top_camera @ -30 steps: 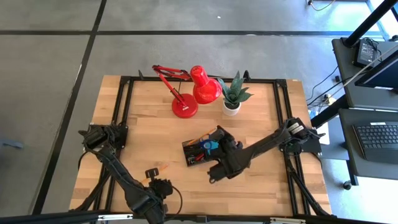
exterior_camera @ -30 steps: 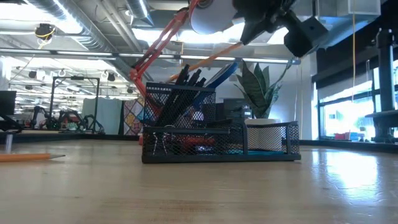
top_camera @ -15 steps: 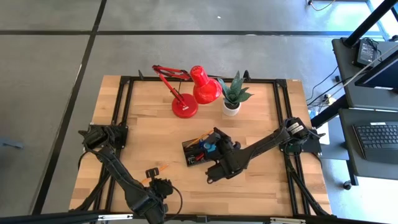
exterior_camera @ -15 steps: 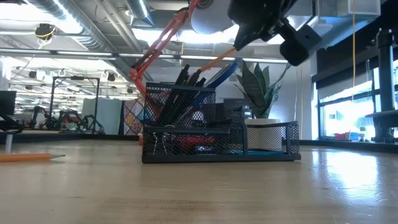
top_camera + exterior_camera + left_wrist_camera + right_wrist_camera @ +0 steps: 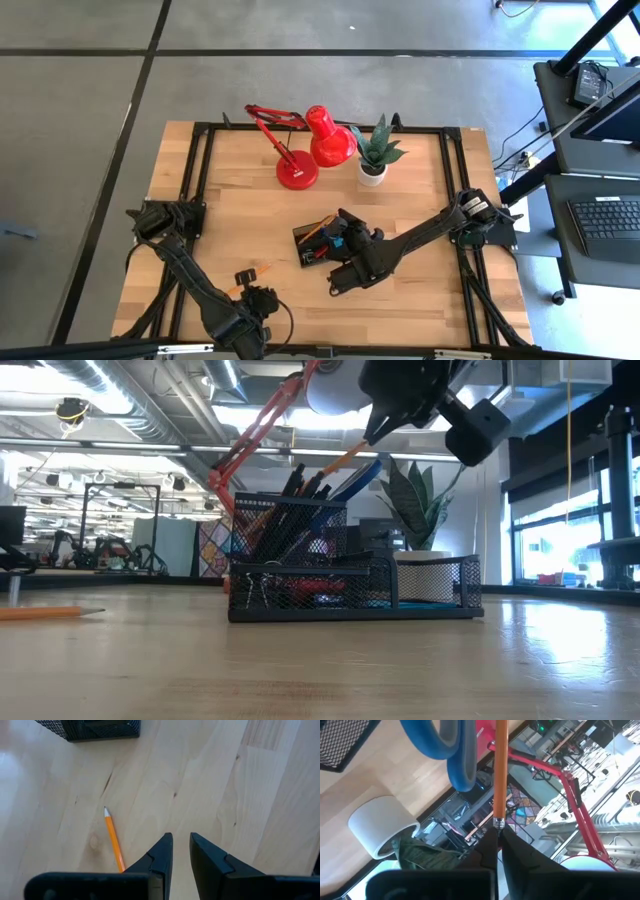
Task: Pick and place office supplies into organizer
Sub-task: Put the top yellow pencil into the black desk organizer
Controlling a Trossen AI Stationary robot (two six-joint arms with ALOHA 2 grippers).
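The organizer (image 5: 316,245), a black mesh tray with an upright cup (image 5: 290,525), stands mid-table. It holds black pens, blue-handled scissors (image 5: 455,750) and small items. My right gripper (image 5: 498,832) hovers above it (image 5: 338,221), shut on an orange pencil (image 5: 500,770). That pencil slants down toward the cup (image 5: 350,455). A second orange pencil (image 5: 114,842) lies flat on the wood at the near left. My left gripper (image 5: 181,851) hangs just beside it (image 5: 247,279), its fingers a narrow gap apart with nothing between them. My right gripper pinches the orange pencil at its metal-collared eraser end (image 5: 497,821) between its two fingertips. The fingers run along the pencil's length, coming from the table's right, slanting down. The pencil is clear of the table and tilted, its lower end among the pens and scissors (image 5: 335,463).
A red desk lamp (image 5: 310,145) and a potted green plant in a white pot (image 5: 373,160) stand behind the organizer at the far side. Bare wood (image 5: 420,300) lies to the near right.
My right gripper has shifted a little toward the table's near left and down over the organizer, rolling its wrist. The held pencil has tipped steeper and sunk lower among the pens.
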